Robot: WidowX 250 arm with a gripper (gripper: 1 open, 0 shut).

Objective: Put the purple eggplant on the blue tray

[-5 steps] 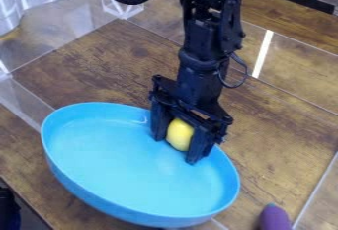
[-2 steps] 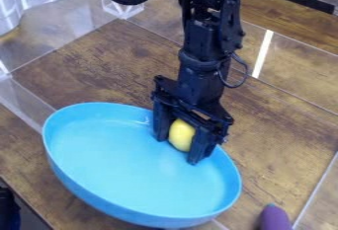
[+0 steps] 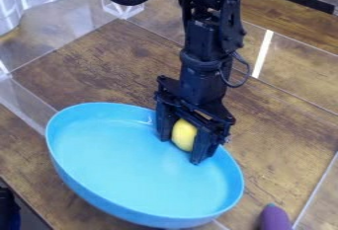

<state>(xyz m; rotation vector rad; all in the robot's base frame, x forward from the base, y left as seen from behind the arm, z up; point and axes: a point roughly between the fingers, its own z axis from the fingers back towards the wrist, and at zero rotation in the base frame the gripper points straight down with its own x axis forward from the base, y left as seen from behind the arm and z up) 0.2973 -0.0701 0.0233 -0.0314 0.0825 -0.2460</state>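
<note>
Our hand (image 3: pixel 187 135) is clamped on a yellow ball (image 3: pixel 184 133) over the blue tray (image 3: pixel 99 175). The purple eggplant (image 3: pixel 274 217) barely peeks in bottom right on the bench (image 3: pixel 79 66); probably light, slick, so we'd pinch it mid-body

The large bright blue oval plastic tray (image 3: pixel 106 170) fills the near-left part of the brown wooden tabletop (image 3: pixel 113 61); its wide shallow basin lies bare and open from above on the left and front; at its far-right rim the black gripper (image 3: pixel 191 135) stands upright over the dish with a yellow lemon-like ball (image 3: pixel 185 134) between its jaws, blocking that side; the small rounded purple eggplant (image 3: pixel 274 217) sits at the bottom edge, right of the tray and apart from it, uncovered from above; bare wood lies open between them.
</note>
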